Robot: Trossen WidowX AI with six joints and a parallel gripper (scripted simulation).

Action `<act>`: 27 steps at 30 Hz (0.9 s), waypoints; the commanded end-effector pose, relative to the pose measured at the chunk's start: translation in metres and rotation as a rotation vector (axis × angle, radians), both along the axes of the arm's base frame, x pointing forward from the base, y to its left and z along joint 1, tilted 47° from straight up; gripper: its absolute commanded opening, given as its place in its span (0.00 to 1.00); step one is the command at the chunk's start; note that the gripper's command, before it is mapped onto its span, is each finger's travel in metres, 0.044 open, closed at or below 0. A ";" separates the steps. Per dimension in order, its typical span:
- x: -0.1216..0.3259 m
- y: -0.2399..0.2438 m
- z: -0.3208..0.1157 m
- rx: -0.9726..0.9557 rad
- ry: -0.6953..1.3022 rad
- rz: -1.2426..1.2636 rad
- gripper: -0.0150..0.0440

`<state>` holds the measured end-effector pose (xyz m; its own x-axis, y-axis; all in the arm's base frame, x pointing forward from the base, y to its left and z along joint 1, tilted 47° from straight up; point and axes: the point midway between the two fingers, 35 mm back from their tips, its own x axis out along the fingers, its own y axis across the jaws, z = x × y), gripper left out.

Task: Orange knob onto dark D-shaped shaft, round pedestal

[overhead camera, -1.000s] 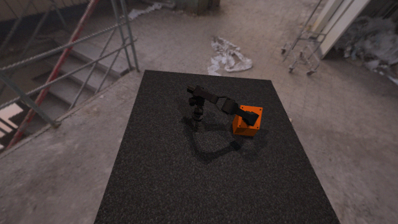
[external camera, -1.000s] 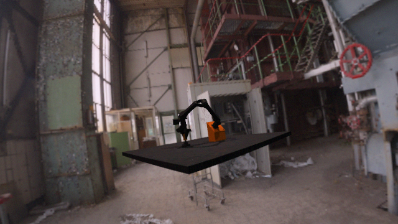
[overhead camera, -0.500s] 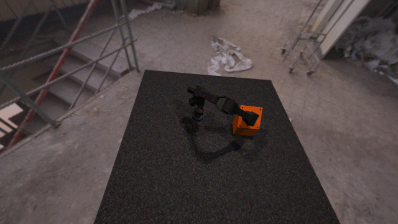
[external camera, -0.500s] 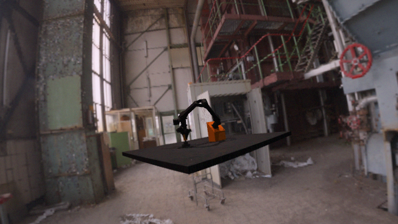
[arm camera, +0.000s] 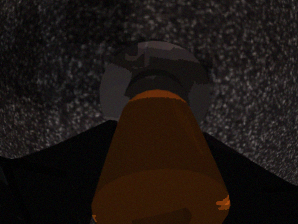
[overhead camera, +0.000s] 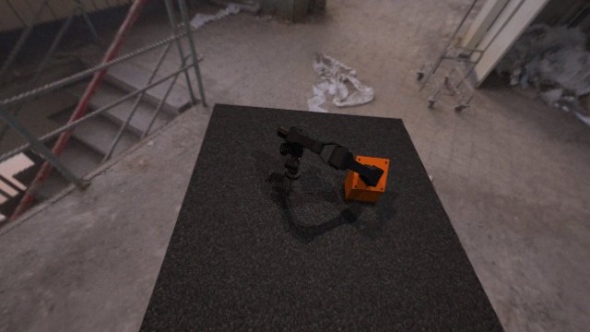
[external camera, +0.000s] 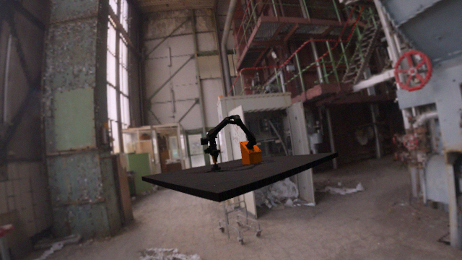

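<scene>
The orange knob [arm camera: 160, 145] [external camera: 213, 159] is upright between the fingers of my gripper [arm camera: 157, 135] [external camera: 214, 157], which is shut on it. In the top view the gripper [overhead camera: 292, 164] points down and mostly hides the knob. The round grey pedestal [arm camera: 114, 92] [external camera: 216, 167] [overhead camera: 292, 175] is directly below. In the wrist view the knob's far end overlaps the dark round middle of the pedestal. The shaft cannot be made out clearly and its flat side is hidden. Whether the knob's lower end touches or surrounds the shaft cannot be told.
The arm's base stands on an orange box [overhead camera: 364, 190] [external camera: 251, 156] on the dark table [overhead camera: 295, 286] [external camera: 231, 185]. The arm arches from the box over to the pedestal. The table's edges end well above the floor.
</scene>
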<state>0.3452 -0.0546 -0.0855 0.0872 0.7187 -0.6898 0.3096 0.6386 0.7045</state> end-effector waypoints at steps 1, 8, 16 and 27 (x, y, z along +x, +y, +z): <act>0.005 -0.001 0.001 0.000 0.019 -0.027 0.25; 0.004 -0.002 0.002 0.000 0.019 -0.027 0.25; 0.003 -0.001 0.001 0.000 0.019 -0.027 0.25; 0.000 0.002 -0.002 0.000 0.020 -0.027 0.25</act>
<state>0.3448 -0.0535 -0.0866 0.0903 0.7167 -0.6916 0.3353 0.6320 0.6987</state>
